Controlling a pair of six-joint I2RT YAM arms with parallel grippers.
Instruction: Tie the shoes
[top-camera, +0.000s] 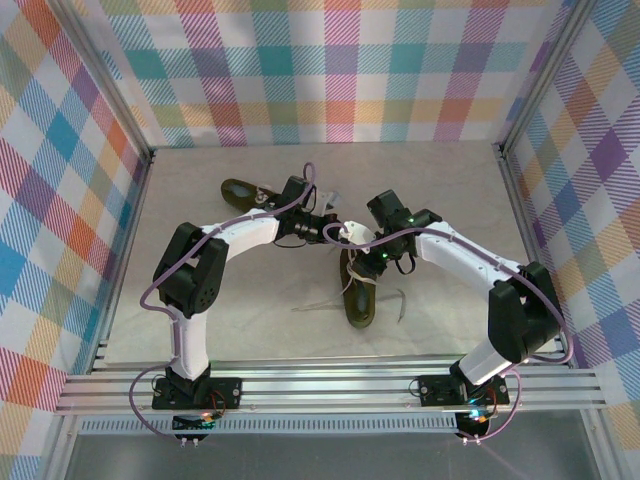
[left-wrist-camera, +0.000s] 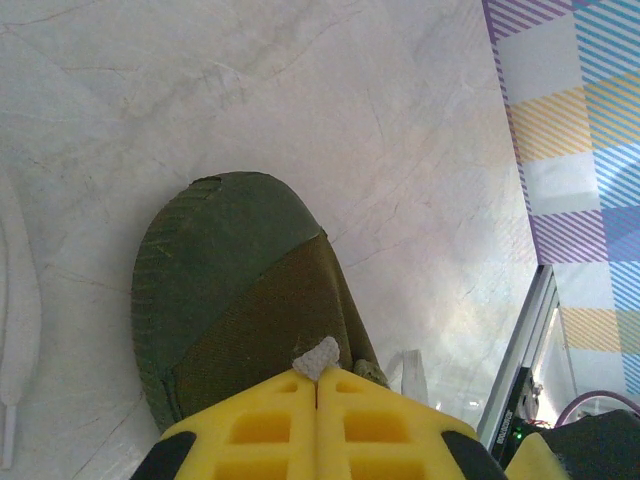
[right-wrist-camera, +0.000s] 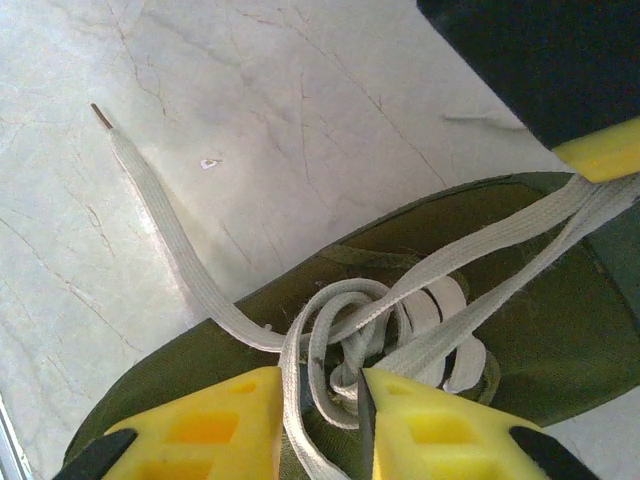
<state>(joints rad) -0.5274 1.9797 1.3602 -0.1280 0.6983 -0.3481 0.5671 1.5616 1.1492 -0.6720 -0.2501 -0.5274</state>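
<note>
**Overhead view.** The near shoe (top-camera: 358, 300) lies mid-counter (top-camera: 260, 330) with its long axis running front to back and its toe away from the arm bases. The far shoe (top-camera: 238, 188) sits well apart at the back left, behind the left arm. Both hands meet over the lacing of the near shoe, so that is the shoe you are working.

**Left wrist view.** The left hand (left-wrist-camera: 318, 378) is fully closed, its yellow fingers pressed together with a bit of the laces (left-wrist-camera: 318, 355) pinched at the tips. The toe cap stretches away from it, but this hand points across the shoe's axis, from the left.

**Right wrist view.** The right hand (right-wrist-camera: 320, 405) is parted narrowly and straddles the loose knot (right-wrist-camera: 350, 345). A loop strand runs through the gap, but the fingers (right-wrist-camera: 200, 430) do not appear to press on it. Two strands run straight from the knot to the upper right, toward the left hand's finger. The free lace end (right-wrist-camera: 150, 190) trails the opposite way across the counter.

**Judgement.** The knot looks formed but slack. Note that the held strands leave the knot on one side while the loop sits in the right hand's gap. You would likely close the right hand on that loop first. Then draw the hands apart across the shoe rather than along it, since a pull along the axis would probably drag the shoe.
</note>
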